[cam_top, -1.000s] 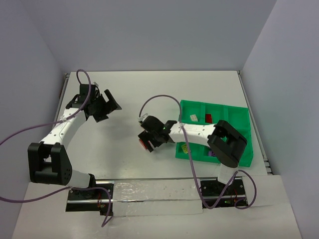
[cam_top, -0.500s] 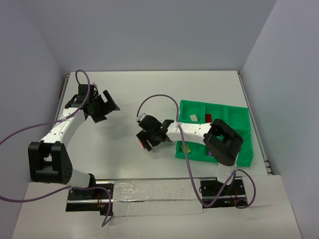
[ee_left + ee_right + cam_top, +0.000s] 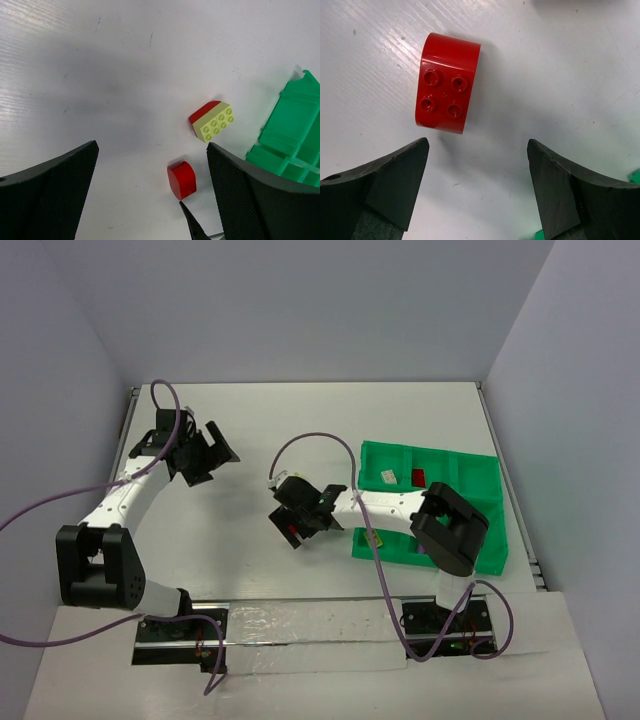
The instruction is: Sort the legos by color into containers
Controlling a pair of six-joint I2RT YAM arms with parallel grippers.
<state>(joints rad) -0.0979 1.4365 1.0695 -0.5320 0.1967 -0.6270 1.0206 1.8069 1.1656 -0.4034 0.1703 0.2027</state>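
Red lego (image 3: 447,90) lies just ahead of right pincer (image 3: 477,150), jaws wide; left pincer (image 3: 150,150) wide too.

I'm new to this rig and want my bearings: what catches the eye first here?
The bright green tray at the right of the table stands out first. A red brick lies loose on the table, just ahead of the open right tool. A red and yellow-green brick pair lies near the tray.
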